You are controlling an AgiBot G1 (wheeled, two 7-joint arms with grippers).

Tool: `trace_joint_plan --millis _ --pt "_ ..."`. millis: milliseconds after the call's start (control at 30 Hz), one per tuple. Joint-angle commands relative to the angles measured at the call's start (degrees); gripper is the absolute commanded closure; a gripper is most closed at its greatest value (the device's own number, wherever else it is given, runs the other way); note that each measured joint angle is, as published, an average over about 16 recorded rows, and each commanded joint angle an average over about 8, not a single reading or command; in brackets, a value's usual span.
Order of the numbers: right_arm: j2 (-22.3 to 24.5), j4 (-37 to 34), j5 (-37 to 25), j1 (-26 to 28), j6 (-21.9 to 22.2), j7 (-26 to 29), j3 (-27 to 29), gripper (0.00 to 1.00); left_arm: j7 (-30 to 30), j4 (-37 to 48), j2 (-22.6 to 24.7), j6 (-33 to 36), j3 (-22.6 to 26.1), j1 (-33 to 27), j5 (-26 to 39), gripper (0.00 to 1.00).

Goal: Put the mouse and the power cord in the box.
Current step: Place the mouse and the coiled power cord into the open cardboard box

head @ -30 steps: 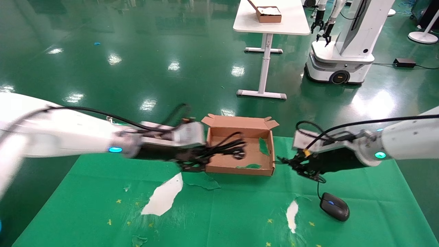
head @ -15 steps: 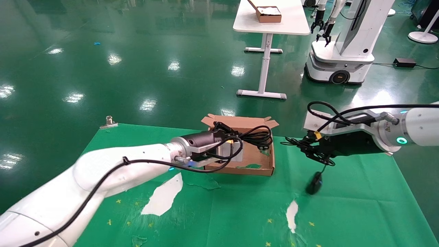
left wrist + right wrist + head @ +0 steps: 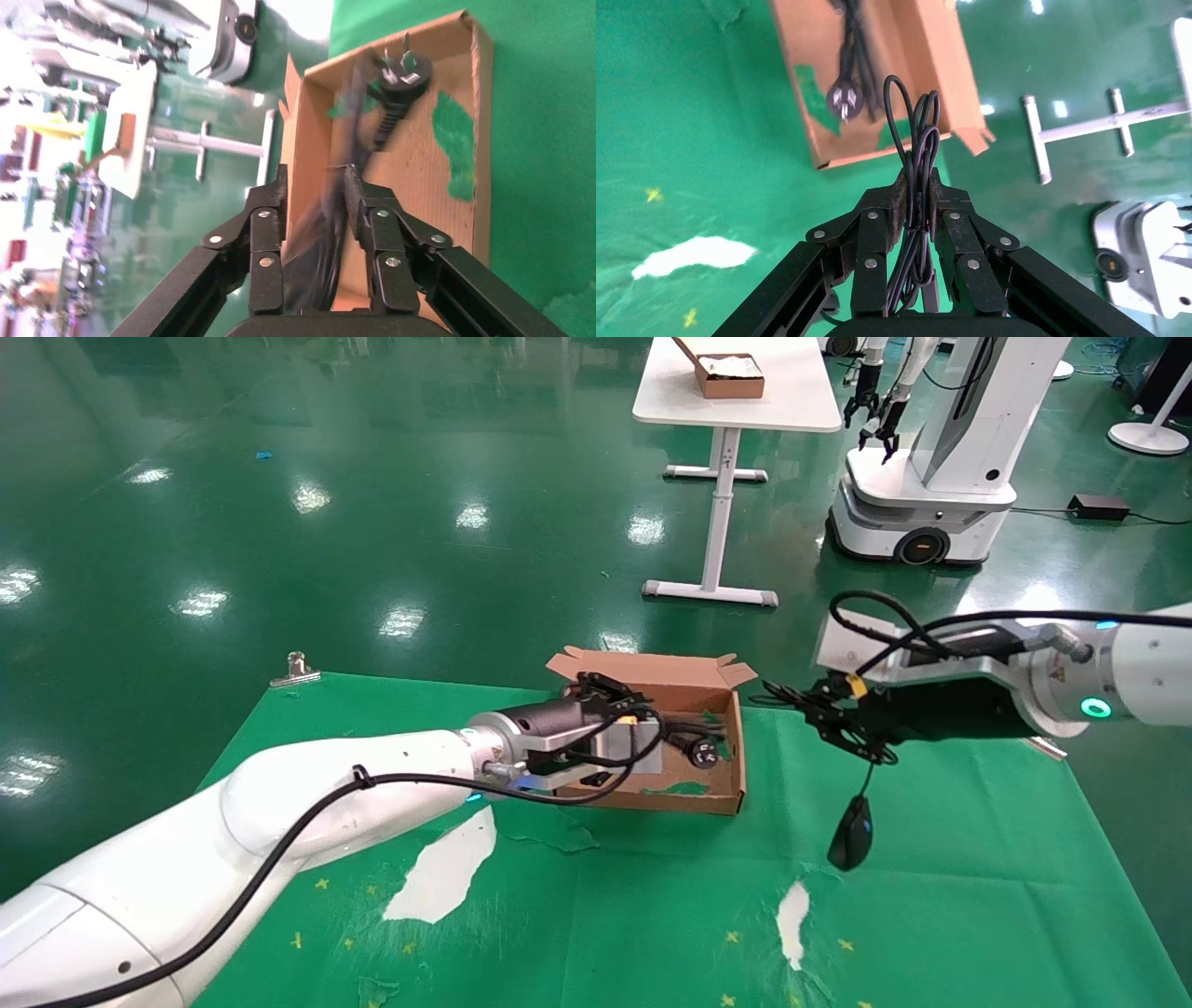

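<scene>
The brown box [image 3: 741, 758] sits at the far middle of the green cloth. My left gripper [image 3: 610, 696] hovers over its left part, jaws apart. The power cord [image 3: 330, 217] runs blurred between the fingers [image 3: 360, 193], and its plug [image 3: 700, 754] lies on the box floor [image 3: 422, 161]. To the right of the box, my right gripper [image 3: 819, 712] is shut on the bundled thin wire [image 3: 916, 140] of the mouse [image 3: 851, 833]. The mouse hangs nose-up from the wire, just over the cloth. The right wrist view shows the box [image 3: 814, 42] and the plug [image 3: 843, 102] ahead.
The green cloth [image 3: 652, 915] has white torn patches [image 3: 445, 873]. A metal clip [image 3: 296, 666] holds its far left corner. Farther off stand a white table [image 3: 736, 393] carrying a smaller brown box [image 3: 731, 376], and another robot [image 3: 931, 458].
The cord loops dropped from above the box rim down into it, and the plug now rests on the floor. My right gripper rose clearly, with the mouse dangling from its wire.
</scene>
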Motion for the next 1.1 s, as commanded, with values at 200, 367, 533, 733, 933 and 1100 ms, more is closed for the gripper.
trace_joint_plan --millis 200,367,533,733,933,1100 --pt "-1.4 1.7 -1.3 1.3 0.6 0.4 -0.3 1.00 -1.3 3.3 -0.6 0.3 1.0 -2.4 -6.1 0.00" --pt "-5.2 -0.8 -2.2 3.7 2.1 -2.2 -0.9 1.00 -2.1 8.4 -2.6 2.3 -1.5 -5.5 -11.0 0.00" --pt "-11.7 -8.4 -1.8 5.7 5.6 -8.2 -1.4 1.00 -2.8 13.1 -7.2 7.2 -3.8 -8.1 -14.2 0.00" --pt "-21.4 -22.4 -0.8 7.7 11.1 -18.2 -2.3 1.00 -3.0 15.1 -9.8 11.4 -4.2 -9.4 -15.0 0.00" --pt "-26.3 -29.7 2.9 7.4 16.6 -27.0 -5.1 1.00 -2.5 16.0 -9.6 11.8 -4.3 -9.6 -15.2 0.00" --pt "-26.5 -30.4 7.3 4.8 20.3 -28.5 -10.0 1.00 -1.9 16.6 -9.4 12.1 -4.5 -9.8 -15.4 0.00"
